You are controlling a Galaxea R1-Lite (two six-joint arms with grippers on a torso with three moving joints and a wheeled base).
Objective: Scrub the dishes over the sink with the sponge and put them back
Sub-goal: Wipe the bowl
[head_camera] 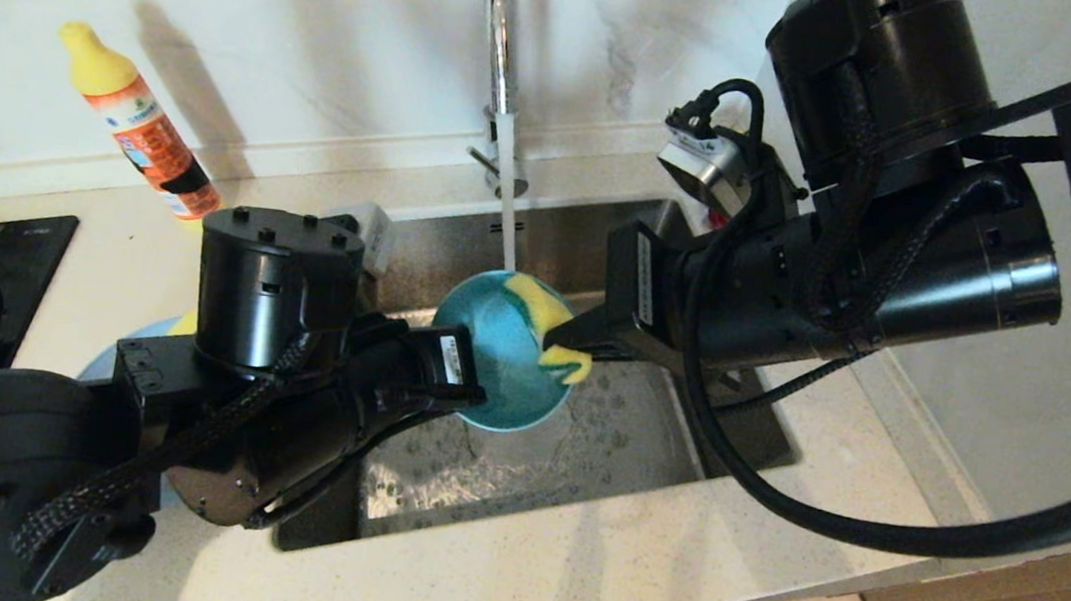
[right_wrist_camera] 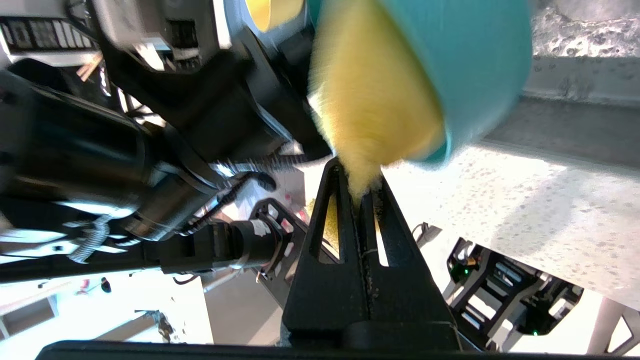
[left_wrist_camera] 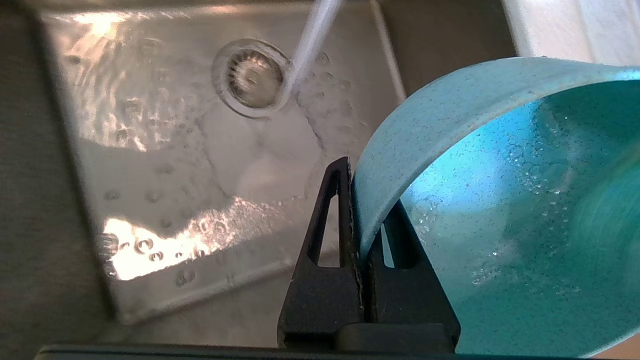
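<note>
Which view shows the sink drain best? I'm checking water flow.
The left wrist view: the drain sits unobstructed in the sink floor, the stream landing beside it. In the head view the arms and teal bowl hide it; the right wrist view misses it.

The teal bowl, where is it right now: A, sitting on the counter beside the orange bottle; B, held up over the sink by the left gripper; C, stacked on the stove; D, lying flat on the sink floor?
B: the left gripper is shut on the rim of the teal bowl, holding it above the wet sink while the right gripper presses the sponge into it.
</note>
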